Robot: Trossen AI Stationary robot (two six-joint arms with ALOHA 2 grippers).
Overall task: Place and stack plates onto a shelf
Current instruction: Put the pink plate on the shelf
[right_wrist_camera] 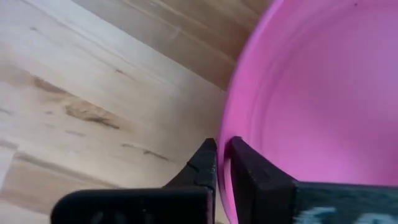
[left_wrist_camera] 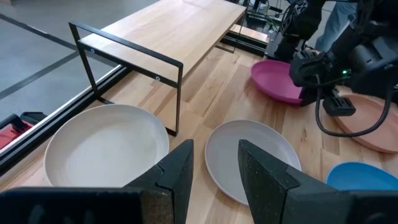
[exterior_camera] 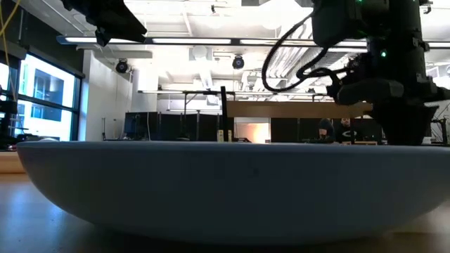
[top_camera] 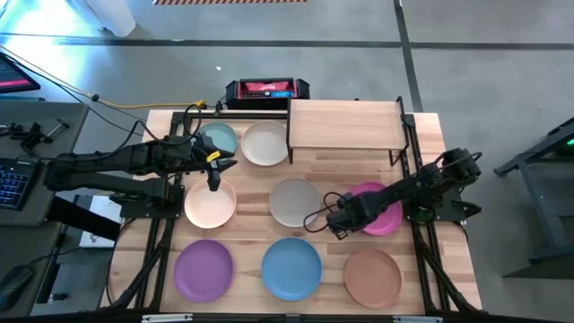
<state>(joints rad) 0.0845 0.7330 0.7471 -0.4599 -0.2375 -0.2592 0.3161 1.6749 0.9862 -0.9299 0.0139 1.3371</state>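
One magenta plate (right_wrist_camera: 311,87) rim pinched between clenched right end effector (right_wrist_camera: 224,163) fingers; left end effector (left_wrist_camera: 214,171) released, above cream-white plate (left_wrist_camera: 102,152).

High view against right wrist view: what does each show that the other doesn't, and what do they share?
High view only: the empty shelf, seven more plates, the left hand open above the peach plate. Right wrist view only: the right hand shut on the magenta plate's rim. Shared: that plate, the right hand, the tabletop.

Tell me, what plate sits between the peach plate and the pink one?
The grey plate sits between the peach plate and the magenta plate, seen from above.
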